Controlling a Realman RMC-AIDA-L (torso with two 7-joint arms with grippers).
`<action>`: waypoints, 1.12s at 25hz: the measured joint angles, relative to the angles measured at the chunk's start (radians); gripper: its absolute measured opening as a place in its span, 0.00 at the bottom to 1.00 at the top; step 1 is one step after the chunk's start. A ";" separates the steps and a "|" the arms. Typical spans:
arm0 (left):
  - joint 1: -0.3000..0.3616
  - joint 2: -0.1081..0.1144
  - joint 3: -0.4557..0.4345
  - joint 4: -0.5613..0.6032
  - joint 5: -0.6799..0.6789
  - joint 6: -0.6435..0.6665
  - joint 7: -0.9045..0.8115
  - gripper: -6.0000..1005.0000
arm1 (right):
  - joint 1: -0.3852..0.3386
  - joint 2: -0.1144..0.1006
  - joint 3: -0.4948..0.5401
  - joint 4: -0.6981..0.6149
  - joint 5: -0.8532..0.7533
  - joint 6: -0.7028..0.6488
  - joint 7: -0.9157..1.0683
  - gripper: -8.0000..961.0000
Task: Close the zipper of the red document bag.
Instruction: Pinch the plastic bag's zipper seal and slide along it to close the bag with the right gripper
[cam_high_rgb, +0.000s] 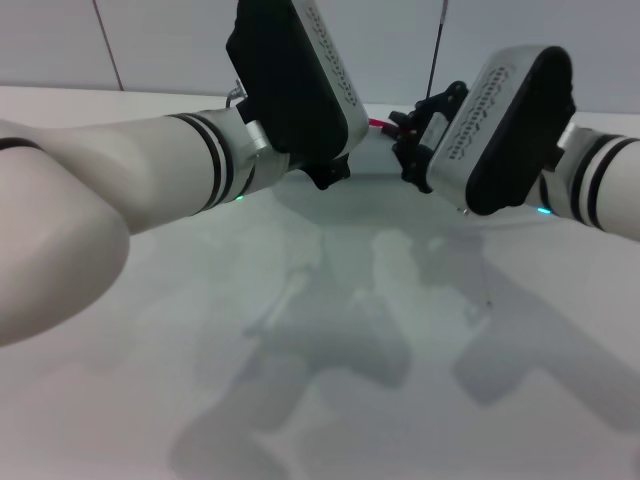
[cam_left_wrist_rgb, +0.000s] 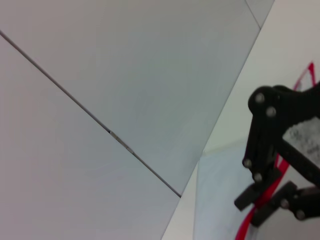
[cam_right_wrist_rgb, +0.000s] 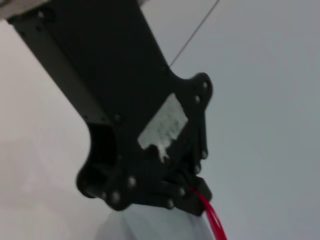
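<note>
Head view shows my two arms reaching together over the far part of the white counter (cam_high_rgb: 330, 330), where the flat translucent pale blue-grey plastic document bag (cam_high_rgb: 372, 195) hangs from my claws, its thin bright red zipper (cam_high_rgb: 379, 124) peeking out between the wrists. My right claw (cam_left_wrist_rgb: 267, 205) looks pinched together on that red strip, as the left wrist view shows, while my left claw (cam_right_wrist_rgb: 192, 192) sits at the strip's other stretch, apparently clamped on it too. I judge the pouch light, limp and slippery, so one claw must pin the edge while the other drags the slider.
</note>
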 joint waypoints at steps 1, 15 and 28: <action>0.001 0.000 0.000 0.000 0.000 0.000 0.000 0.07 | -0.002 0.000 0.004 0.001 0.000 0.001 0.001 0.10; 0.040 0.001 -0.032 0.032 0.000 0.000 0.031 0.08 | -0.013 0.000 0.081 0.043 -0.007 0.004 -0.004 0.08; 0.110 0.001 -0.072 0.074 0.000 -0.007 0.056 0.09 | -0.022 -0.002 0.217 0.143 -0.051 0.030 -0.011 0.10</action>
